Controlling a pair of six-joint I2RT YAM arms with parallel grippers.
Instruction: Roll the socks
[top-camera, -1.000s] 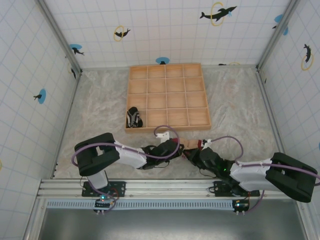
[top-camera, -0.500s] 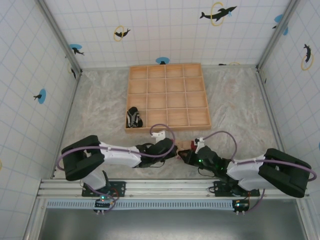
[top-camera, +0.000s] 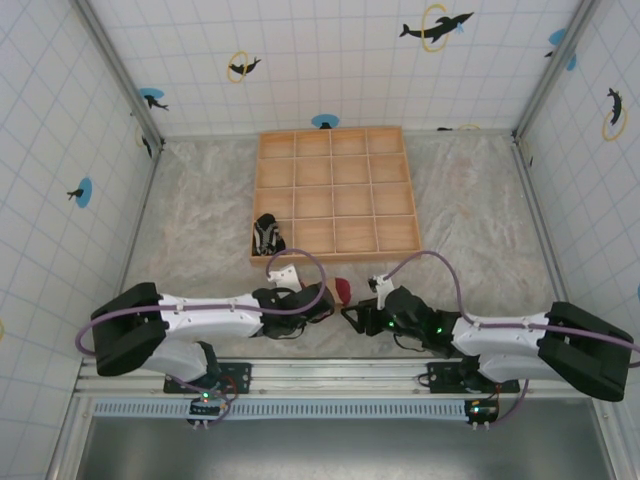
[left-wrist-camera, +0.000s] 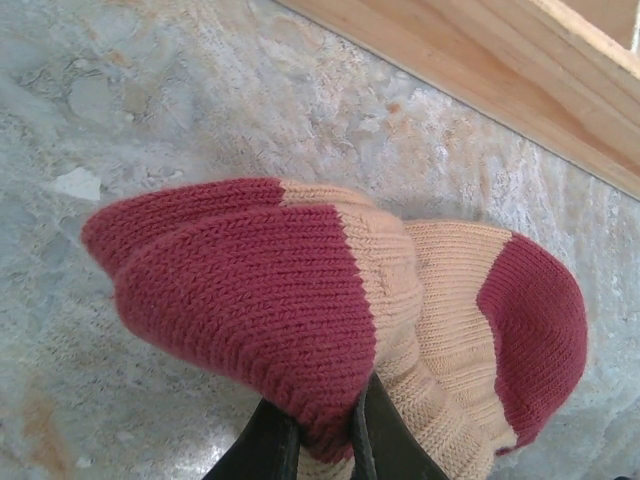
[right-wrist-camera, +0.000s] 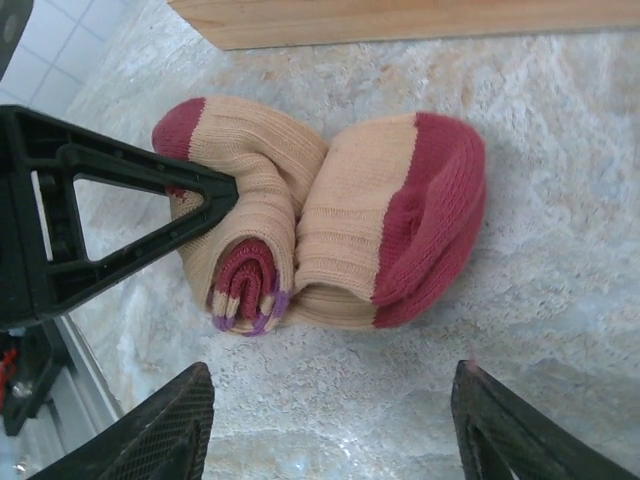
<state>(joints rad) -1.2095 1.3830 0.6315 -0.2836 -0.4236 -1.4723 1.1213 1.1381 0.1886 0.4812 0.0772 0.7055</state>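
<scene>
tan sock (right-wrist-camera: 330, 230) looks rolled, lying on table (right-wrist-camera: 560, 150) just before wooden tray (top-camera: 340, 257). left gripper (left-wrist-camera: 322, 440) clamped on its edge; right gripper (right-wrist-camera: 335, 425) open, apart from it. striped sock (top-camera: 266, 235) sits in tray's near-left compartment. remaining, probably: stow tan roll.

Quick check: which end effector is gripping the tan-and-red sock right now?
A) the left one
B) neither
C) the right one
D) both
A: the left end effector is pinched shut on the tan-and-red sock, while the right end effector stands open with its fingers apart from the sock.
</scene>
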